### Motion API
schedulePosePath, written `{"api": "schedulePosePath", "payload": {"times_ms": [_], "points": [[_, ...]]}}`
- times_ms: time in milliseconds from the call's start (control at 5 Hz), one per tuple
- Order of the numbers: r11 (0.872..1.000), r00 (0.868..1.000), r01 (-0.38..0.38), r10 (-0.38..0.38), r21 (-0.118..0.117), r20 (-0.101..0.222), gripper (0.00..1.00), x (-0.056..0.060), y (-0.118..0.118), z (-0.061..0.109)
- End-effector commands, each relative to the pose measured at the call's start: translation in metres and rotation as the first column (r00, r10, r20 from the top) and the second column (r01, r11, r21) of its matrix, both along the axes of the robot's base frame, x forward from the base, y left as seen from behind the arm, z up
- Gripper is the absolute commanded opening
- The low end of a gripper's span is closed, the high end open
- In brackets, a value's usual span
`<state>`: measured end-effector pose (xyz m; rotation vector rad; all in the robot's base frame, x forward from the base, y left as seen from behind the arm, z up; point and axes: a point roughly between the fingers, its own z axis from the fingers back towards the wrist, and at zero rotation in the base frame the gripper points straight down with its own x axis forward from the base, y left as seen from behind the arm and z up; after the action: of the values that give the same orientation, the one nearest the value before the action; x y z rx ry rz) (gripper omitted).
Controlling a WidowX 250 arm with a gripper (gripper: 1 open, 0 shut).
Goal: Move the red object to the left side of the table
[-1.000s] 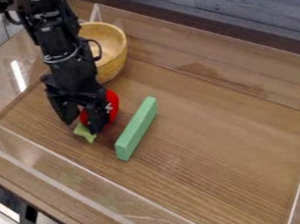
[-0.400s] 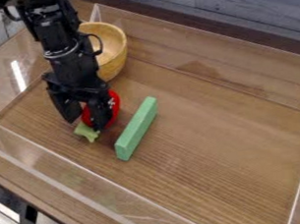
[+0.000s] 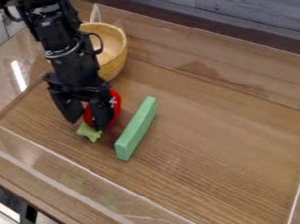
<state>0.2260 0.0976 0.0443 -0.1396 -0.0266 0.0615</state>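
The red object (image 3: 102, 105), a small rounded toy fruit with a pale green leafy stem (image 3: 88, 133), lies on the wood-grain table (image 3: 207, 129) left of centre. My black gripper (image 3: 86, 117) hangs straight over it, open, its two fingers standing on either side of the fruit. The fingers hide much of the fruit. I cannot tell whether the fingers touch it.
A long green rectangular block (image 3: 136, 127) lies just right of the fruit, angled. A round wooden bowl (image 3: 105, 46) stands behind the gripper at the back left. Low clear acrylic walls (image 3: 25, 159) edge the table.
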Motion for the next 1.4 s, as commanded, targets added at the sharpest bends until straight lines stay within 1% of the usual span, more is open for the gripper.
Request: {"api": "schedulePosePath", "payload": {"times_ms": [0, 400, 600, 800, 1200], "points": [[1.0, 0.998, -0.013, 0.011, 0.025, 0.063, 1.0, 0.008, 0.006, 0.018], [1.0, 0.998, -0.017, 0.016, 0.02, 0.057, 1.0, 0.008, 0.006, 0.015], [1.0, 0.998, -0.022, 0.021, 0.02, 0.054, 0.0, 0.009, 0.006, 0.013], [0.999, 0.998, -0.028, 0.027, 0.017, 0.051, 0.0, 0.009, 0.006, 0.015], [0.999, 0.998, -0.048, 0.047, 0.006, 0.045, 0.0, 0.009, 0.01, 0.025]]}}
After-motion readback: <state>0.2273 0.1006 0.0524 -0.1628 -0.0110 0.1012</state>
